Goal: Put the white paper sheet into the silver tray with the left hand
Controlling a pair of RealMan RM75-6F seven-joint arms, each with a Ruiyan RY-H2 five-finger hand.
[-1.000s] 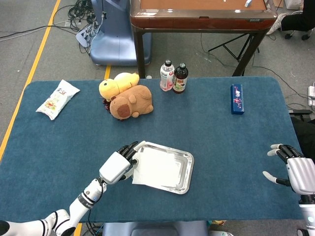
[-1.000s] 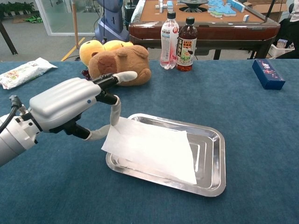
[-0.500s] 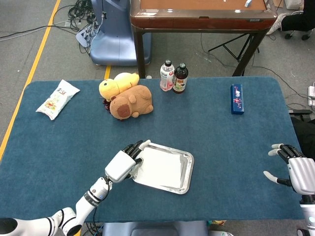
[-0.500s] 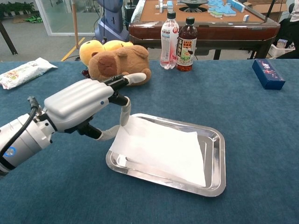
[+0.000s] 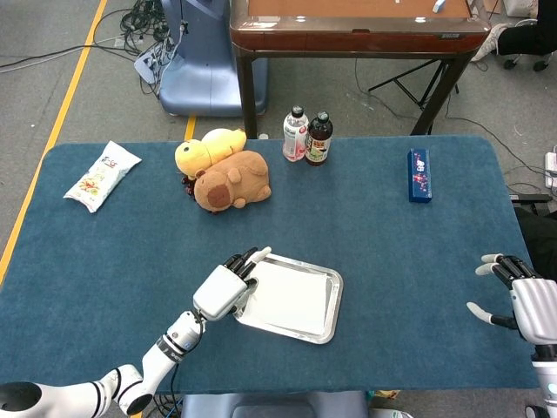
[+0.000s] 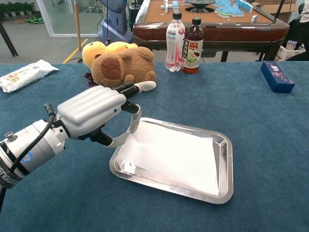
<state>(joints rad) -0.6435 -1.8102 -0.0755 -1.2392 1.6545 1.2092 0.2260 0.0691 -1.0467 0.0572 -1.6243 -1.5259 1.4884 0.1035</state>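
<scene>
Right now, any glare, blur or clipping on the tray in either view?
Chest view: sharp; the silver metal tray shows mild rim highlights, the white paper sheet is bright but its edges are readable. Head view: both small, the sheet nearly blends into the tray; left hand covers the tray's near-left edge.

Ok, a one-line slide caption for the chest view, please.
Left hand holds the edge of the white paper sheet, which lies inside the silver tray on the blue table.
</scene>
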